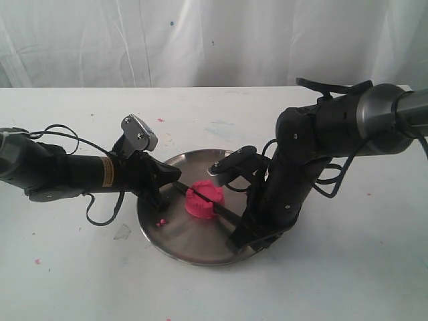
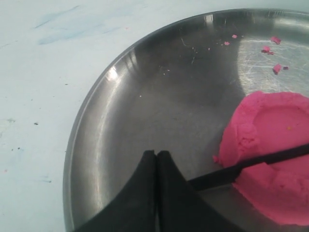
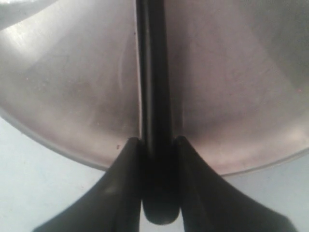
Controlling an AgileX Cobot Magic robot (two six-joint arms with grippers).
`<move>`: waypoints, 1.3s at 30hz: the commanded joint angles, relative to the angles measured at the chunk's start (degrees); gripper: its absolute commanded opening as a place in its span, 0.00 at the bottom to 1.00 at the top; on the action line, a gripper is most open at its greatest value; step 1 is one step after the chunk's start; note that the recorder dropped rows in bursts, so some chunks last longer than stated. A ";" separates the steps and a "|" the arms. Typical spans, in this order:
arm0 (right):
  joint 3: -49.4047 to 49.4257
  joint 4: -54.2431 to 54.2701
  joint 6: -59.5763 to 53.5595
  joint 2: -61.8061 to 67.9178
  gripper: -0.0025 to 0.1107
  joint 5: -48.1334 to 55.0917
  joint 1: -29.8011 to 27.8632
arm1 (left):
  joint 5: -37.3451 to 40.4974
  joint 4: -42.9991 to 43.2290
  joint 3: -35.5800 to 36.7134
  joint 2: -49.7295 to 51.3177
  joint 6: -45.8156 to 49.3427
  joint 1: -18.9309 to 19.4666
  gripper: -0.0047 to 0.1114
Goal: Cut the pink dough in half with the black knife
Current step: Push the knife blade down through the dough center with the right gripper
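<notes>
With the right gripper (image 3: 157, 145) clamping the black knife (image 3: 153, 96) handle and the left gripper (image 2: 156, 159) closed at its tip, both should be pressing evenly down through the pink dough (image 2: 270, 154) onto the steel plate (image 2: 145, 96).

Centred on a table (image 1: 67, 267): a steel plate (image 1: 167, 231), holding the dough (image 1: 204, 199) near its middle. Laid across the top of the dough, a knife (image 1: 224, 210), blade reaching left, handle reaching right toward the plate's near-right rim. At the blade end, left of the dough, the left gripper (image 1: 175, 179), fingers pressed together above the plate. At the handle end, right of the dough, the right gripper (image 1: 239, 231), clamped around the handle at the rim. Scattered on the plate beyond the dough, several crumbs (image 2: 276, 68); 2 more crumbs (image 1: 160, 222) near its left edge.
</notes>
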 commanded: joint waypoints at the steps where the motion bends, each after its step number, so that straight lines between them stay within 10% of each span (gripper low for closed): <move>1: -0.14 0.45 0.02 -0.01 0.02 -2.83 -0.06 | 2.77 1.89 0.41 0.14 -0.45 -0.22 0.04; 15: -0.14 0.33 -0.12 -0.01 0.24 -3.36 -0.06 | 2.54 1.88 0.41 0.14 -0.45 -0.22 0.04; 35: -0.14 0.33 0.44 -0.01 0.24 -3.68 -0.06 | 2.43 1.88 0.41 0.14 -0.45 -0.22 0.04; 39: -0.14 0.33 0.58 -0.01 0.11 -3.94 -0.06 | 2.43 1.88 0.41 0.14 -0.45 -0.22 0.04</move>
